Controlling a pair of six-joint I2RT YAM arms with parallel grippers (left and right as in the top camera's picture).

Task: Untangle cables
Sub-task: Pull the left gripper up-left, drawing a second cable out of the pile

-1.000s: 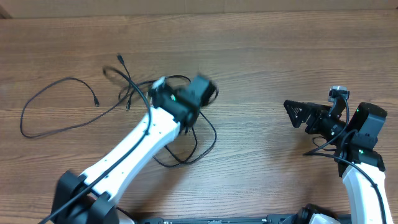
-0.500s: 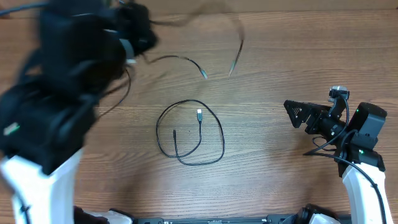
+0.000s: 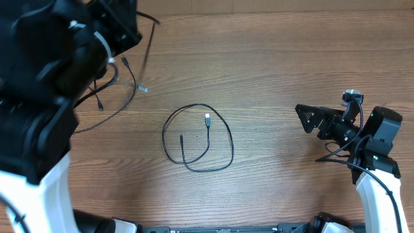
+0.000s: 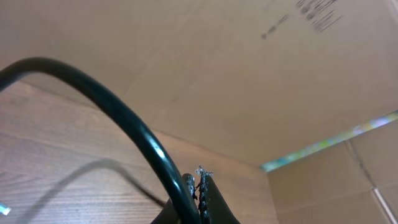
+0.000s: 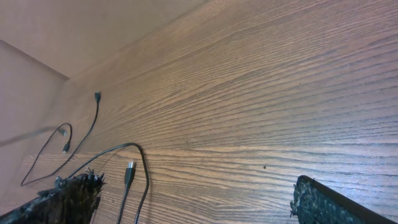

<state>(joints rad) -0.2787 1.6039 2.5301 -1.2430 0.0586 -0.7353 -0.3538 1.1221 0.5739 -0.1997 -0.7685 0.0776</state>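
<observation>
My left gripper [image 4: 197,182] is shut on a thin black cable [image 4: 127,127] that arcs up out of its jaws. In the overhead view the raised left arm [image 3: 58,71] fills the upper left and hides its jaws. One cable dangles below it, and another lies on the table at the left. One separate cable [image 3: 230,144] lies in a loop at the table's centre, its silver plug [image 3: 207,119] inside the loop. My right gripper [image 3: 303,114] stands open at the right, well clear of that loop. The right wrist view shows the same plug [image 5: 129,170] between its fingers [image 5: 69,194].
A cardboard wall [image 4: 249,68] stands along the far side of the wooden table [image 3: 272,58]. The right arm's base and its thicker black wiring [image 3: 372,155] sit at the right edge.
My left arm has lifted from the tangle at the centre and swung up to the far left, pulling one cable with it. Two other cables stayed on the table. The right arm is still.
</observation>
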